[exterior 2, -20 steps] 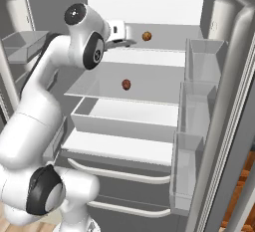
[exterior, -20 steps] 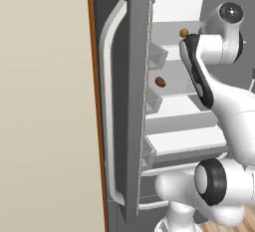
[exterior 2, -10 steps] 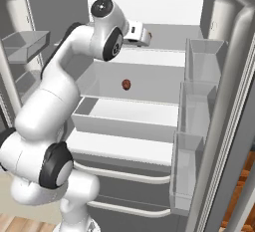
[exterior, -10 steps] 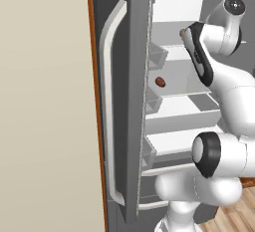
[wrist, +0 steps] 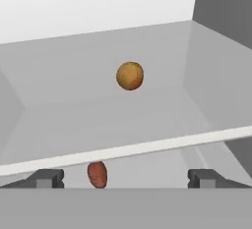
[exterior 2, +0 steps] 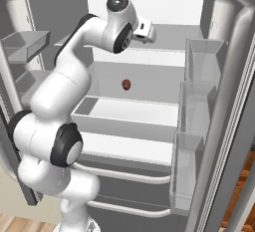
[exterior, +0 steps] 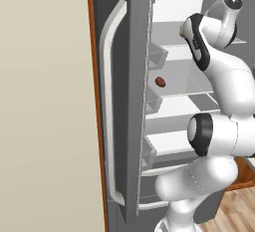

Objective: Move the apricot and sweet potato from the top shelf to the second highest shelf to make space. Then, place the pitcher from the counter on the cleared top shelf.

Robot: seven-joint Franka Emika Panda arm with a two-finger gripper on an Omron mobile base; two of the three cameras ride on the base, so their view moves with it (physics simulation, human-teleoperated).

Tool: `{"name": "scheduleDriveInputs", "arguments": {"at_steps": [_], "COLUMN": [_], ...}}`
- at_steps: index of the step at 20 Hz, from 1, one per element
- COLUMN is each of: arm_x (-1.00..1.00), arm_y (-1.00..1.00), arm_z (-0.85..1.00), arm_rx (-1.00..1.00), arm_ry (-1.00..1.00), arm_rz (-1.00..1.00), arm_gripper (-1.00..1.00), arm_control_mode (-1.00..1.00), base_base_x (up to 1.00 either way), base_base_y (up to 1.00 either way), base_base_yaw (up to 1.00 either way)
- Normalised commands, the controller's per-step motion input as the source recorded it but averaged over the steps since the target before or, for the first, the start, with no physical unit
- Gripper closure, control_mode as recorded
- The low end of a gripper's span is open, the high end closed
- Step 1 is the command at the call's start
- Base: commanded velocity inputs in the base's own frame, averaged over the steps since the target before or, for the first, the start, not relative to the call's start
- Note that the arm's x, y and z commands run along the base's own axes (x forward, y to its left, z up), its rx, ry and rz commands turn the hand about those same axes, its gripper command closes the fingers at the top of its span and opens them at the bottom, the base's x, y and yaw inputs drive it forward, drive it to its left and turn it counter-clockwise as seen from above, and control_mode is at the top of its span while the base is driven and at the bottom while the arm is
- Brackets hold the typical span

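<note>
The apricot (wrist: 130, 75), a small orange ball, rests on the top shelf (wrist: 64, 105), well back from its pale front edge. My gripper (wrist: 125, 179) is open at that front edge, level with the shelf, facing the apricot with nothing between its fingertips (wrist: 47, 178). The sweet potato (exterior 2: 126, 84), a dark red-brown lump, lies on the second highest shelf (exterior 2: 159, 84); the hand view catches the sweet potato (wrist: 97, 174) under the top shelf's edge. In the right base view my gripper (exterior 2: 147, 32) hangs in front of the top shelf (exterior 2: 174, 39). The pitcher is out of view.
The fridge stands with both doors open. Grey door bins (exterior 2: 201, 59) stack down the right door, another bin (exterior 2: 25, 44) on the left door. A deep drawer (exterior 2: 124, 119) sits below the second shelf. The left door's long handle (exterior: 107, 111) is near my base.
My arm has lifted its elbow and carried the hand right and up to the top shelf's front, toward the apricot. The sweet potato has stayed put on the lower shelf.
</note>
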Motion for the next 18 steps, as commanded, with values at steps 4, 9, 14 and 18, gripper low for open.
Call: {"name": "scheduleDriveInputs", "arguments": {"at_steps": [4, 9, 14, 18], "arm_x": [0.35, 0.25, 0.25, 0.32], "arm_y": [0.0, 0.0, 0.0, 0.0], "arm_z": [-0.03, -0.18, -0.26, -0.18], "arm_rx": [-0.01, -0.02, -0.01, 0.0], "arm_ry": [0.0, 0.0, 0.0, 0.0], "arm_rz": [0.05, 0.05, 0.03, 0.03], "arm_gripper": [-1.0, -1.0, -1.0, -1.0], "arm_control_mode": [-1.0, -1.0, -1.0, -1.0], "base_base_x": [0.0, 0.0, 0.0, 0.0], "base_base_y": [0.0, 0.0, 0.0, 0.0], "base_base_yaw": [0.0, 0.0, 0.0, 0.0]}}
